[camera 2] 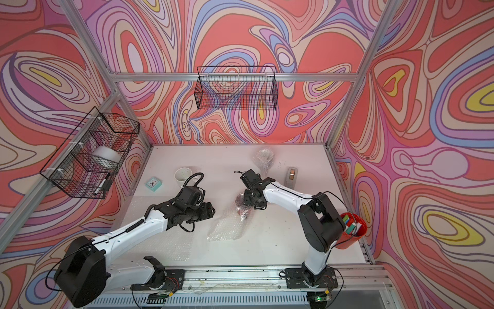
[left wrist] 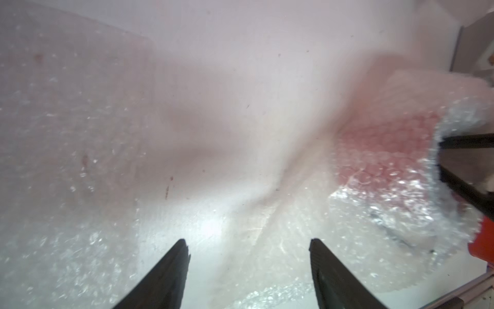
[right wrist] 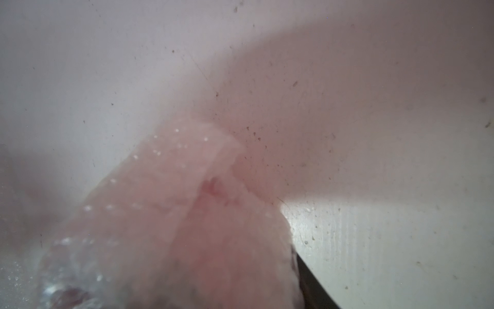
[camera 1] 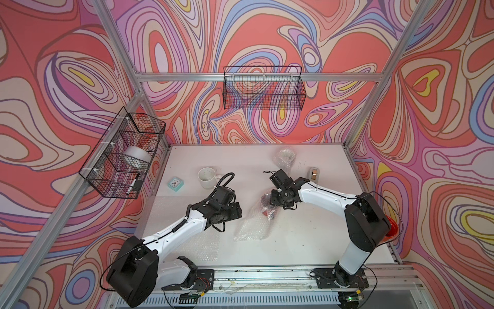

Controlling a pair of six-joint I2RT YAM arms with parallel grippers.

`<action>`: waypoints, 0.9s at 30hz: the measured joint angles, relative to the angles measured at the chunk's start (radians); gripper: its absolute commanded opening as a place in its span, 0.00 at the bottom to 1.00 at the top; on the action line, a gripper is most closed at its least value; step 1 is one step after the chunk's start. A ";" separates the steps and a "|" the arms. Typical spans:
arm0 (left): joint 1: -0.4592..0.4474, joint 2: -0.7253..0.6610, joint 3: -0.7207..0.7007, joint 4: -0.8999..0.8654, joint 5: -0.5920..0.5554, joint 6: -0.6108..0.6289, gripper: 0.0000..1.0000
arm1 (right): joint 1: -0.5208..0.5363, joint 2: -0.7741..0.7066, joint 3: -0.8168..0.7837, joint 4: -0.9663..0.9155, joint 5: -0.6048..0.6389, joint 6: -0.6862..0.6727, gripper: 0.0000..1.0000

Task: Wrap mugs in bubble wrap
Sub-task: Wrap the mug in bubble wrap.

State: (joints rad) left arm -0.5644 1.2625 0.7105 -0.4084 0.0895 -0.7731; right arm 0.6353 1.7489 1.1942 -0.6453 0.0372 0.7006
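- The white tabletop holds most of the things.
- A flat sheet of bubble wrap lies on the left side, partly under the left arm.
- A crumpled sheet lies in the middle, and its far end covers the red mug.
- The left hand hangs just beside the crumpled sheet. Its fingers are wide apart with nothing between them.
- The right hand is down at the covered red mug. Wrap lies against one finger, but I cannot tell if the hand grips it.
- The white mug stands bare at the back left.
- A wrapped bundle with a round rim inside sits at the back.
- A tape dispenser lies near the bundle.
- A small green clock sits beside the white mug.
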 measured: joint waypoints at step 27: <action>-0.113 0.096 -0.031 -0.056 0.093 -0.006 0.68 | 0.000 0.000 -0.002 0.004 -0.004 0.008 0.53</action>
State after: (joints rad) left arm -0.6769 1.3582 0.6796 -0.4641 0.1825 -0.7792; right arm 0.6353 1.7489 1.1919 -0.6411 0.0334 0.7090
